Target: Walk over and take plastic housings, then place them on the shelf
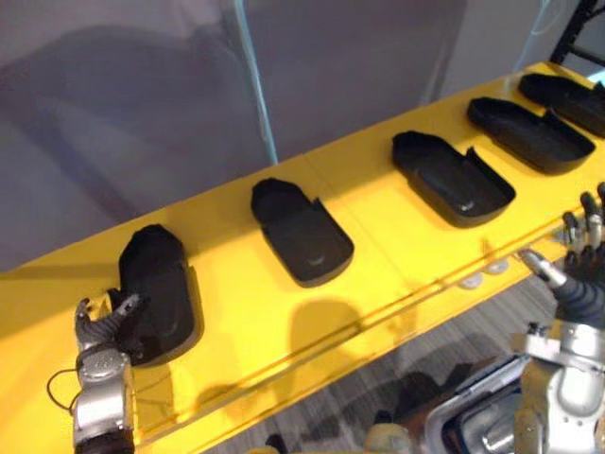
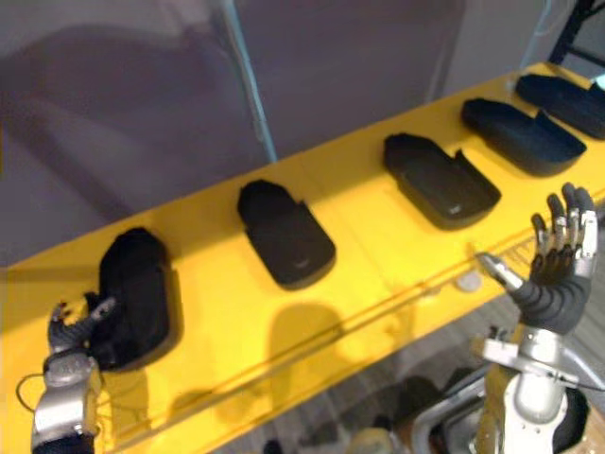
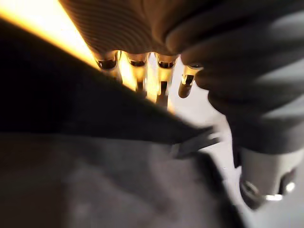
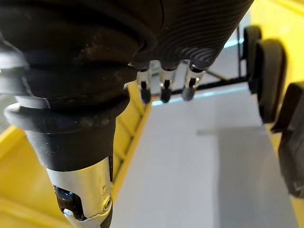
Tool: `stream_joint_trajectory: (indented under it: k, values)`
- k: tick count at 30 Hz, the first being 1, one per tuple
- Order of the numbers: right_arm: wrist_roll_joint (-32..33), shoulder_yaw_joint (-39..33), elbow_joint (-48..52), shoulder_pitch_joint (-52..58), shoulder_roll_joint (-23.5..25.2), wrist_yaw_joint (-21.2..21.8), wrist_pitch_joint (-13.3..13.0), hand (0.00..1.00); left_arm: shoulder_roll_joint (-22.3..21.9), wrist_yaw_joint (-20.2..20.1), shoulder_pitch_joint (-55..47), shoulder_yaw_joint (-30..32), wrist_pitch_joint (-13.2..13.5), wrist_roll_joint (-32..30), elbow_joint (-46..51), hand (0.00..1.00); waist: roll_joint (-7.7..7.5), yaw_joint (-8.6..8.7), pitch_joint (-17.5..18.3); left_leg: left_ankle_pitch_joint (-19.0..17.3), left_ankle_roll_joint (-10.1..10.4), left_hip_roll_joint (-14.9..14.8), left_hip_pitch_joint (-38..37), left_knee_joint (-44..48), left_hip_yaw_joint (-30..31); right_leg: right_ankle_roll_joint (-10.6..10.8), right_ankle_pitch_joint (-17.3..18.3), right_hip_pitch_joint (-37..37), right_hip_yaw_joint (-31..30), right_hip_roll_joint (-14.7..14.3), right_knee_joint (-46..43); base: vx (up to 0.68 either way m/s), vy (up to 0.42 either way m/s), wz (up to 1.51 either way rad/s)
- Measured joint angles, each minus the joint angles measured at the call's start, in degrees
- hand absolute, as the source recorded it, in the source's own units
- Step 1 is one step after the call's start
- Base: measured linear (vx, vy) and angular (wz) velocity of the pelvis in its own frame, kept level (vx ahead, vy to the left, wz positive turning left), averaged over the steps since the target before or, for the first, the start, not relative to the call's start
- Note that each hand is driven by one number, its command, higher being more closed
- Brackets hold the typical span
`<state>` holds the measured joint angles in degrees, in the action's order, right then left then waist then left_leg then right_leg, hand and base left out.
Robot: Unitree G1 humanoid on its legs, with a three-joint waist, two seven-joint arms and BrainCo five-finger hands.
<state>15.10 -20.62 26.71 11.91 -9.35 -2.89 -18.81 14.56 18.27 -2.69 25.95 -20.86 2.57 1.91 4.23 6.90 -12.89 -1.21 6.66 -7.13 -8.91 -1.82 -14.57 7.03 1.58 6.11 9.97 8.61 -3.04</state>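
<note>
The left robot hand [image 1: 102, 326] is reaching up at the near left end of the yellow shelf [image 1: 378, 260], and it is open at the left edge of the leftmost housing [image 1: 163, 279]. In the left wrist view the fingers [image 3: 137, 71] are passing behind the dark edge of that housing, so their tips are hidden there.

The right robot hand [image 2: 558, 270] is hanging in front of the shelf's front edge at the right, palm raised. Its fingers are pointing straight up and spreading apart, and it is holding nothing.

The five black plastic housings are all lying on the shelf in a row that runs away toward the far right, well apart from each other. Beyond the leftmost one, the second housing [image 1: 302, 236] is sitting near the middle, with the third housing [image 1: 454, 180], the fourth housing [image 1: 529, 132] and the fifth housing [image 1: 567, 99] following it. A grey wall [image 1: 142, 95] is standing behind the shelf, and grey floor [image 1: 397, 364] is showing below its front edge.
</note>
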Motion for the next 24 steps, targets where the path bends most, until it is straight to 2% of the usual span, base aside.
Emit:
stream_joint_trajectory:
  k: [3, 4, 7, 11, 14, 17, 18, 20, 24]
  values:
    - [-0.52, 0.32, -0.02, -0.87, 0.19, -0.83, -0.55, 0.0, -2.1, 0.84, -1.66, 0.79, 6.44, 4.35, 7.13, 0.0, -0.16, -0.16, 0.09, 0.04, -0.03, 0.17, 0.01, 0.0, 0.37, 0.0, 0.0, 0.07, 0.51, 0.21, 0.05, 0.03, 0.007, 0.07]
    - [-1.08, 0.53, -0.01, -1.36, 0.31, -1.08, -1.13, 0.0, -2.67, 0.77, -2.05, 0.77, 9.52, 6.47, 9.96, 0.0, -0.16, -0.2, 0.11, 0.04, -0.03, 0.22, 0.0, 0.0, 0.48, 0.0, 0.0, 0.15, 0.64, 0.27, 0.05, 0.02, 0.006, 0.05]
    - [-2.31, 1.2, -0.02, -1.82, 0.39, -2.04, -1.44, 0.0, -3.98, 0.65, -1.93, 0.74, 15.32, 8.41, 15.77, 0.0, -0.17, -0.3, 0.33, 0.04, -0.04, 0.26, -0.05, -0.01, 1.04, 0.0, 0.0, 0.6, 1.06, 0.31, 0.16, 0.01, 0.002, 0.08]
    - [-2.53, 1.21, -0.05, -2.18, 0.86, -2.44, -3.42, 0.0, -4.21, 0.94, -1.93, 0.67, 20.73, 8.26, 18.65, 0.0, 0.12, -0.44, 0.98, 0.05, -0.03, 0.25, -0.04, -0.03, 1.41, 0.0, 0.0, 1.16, 1.4, 0.28, 0.49, 0.0, -0.003, 0.04]
    - [-2.66, 1.3, -0.06, -2.28, 0.97, -2.51, -4.82, 0.0, -4.44, 2.78, -1.95, 0.67, 25.33, 7.53, 19.49, 0.0, 0.07, -0.46, 1.6, 0.07, 0.01, 0.24, -0.03, -0.08, 1.41, 0.0, 0.0, 1.17, 1.41, 0.25, 0.52, 0.0, 0.0, 0.0]
    - [-2.6, 1.73, -0.06, -2.48, 1.01, -2.32, -6.33, 0.0, -4.61, 3.69, -1.99, 0.68, 33.58, 6.62, 22.36, 0.0, -0.42, -0.47, 2.73, 0.16, 0.01, 0.28, -0.05, -0.38, 1.4, 0.0, 0.0, 1.14, 1.41, 0.25, 0.61, 0.0, 0.0, 0.0]
    - [-2.49, 1.73, -0.06, -2.56, 1.07, -2.29, -6.38, 0.0, -4.89, 3.69, -2.06, 0.69, 35.37, 6.08, 22.97, 0.0, -0.49, -0.48, 3.03, 0.27, -0.01, 0.32, -0.07, -0.6, 1.4, 0.0, 0.0, 1.11, 1.41, 0.26, 0.65, 0.0, 0.0, 0.0]
    - [-2.45, 1.74, -0.09, -2.97, 1.88, -2.48, -7.55, 0.0, -7.27, 3.68, -3.31, 0.62, 40.95, 5.83, 26.46, 0.0, -0.77, -0.51, 3.47, 0.31, -0.01, 0.36, -0.11, -0.72, 1.44, 0.0, 0.0, 1.14, 1.45, 0.29, 0.69, 0.0, 0.0, 0.0]
    - [-2.47, 1.63, -0.1, -3.01, 3.68, -3.63, -8.27, 0.0, -11.81, 3.61, -7.7, 0.11, 46.45, 4.82, 29.0, 0.0, -0.83, -0.51, 3.5, 0.38, 0.0, 0.35, -0.14, -0.79, 1.85, 0.01, 0.0, 1.61, 2.11, 0.29, 0.99, 0.0, -0.003, 0.07]
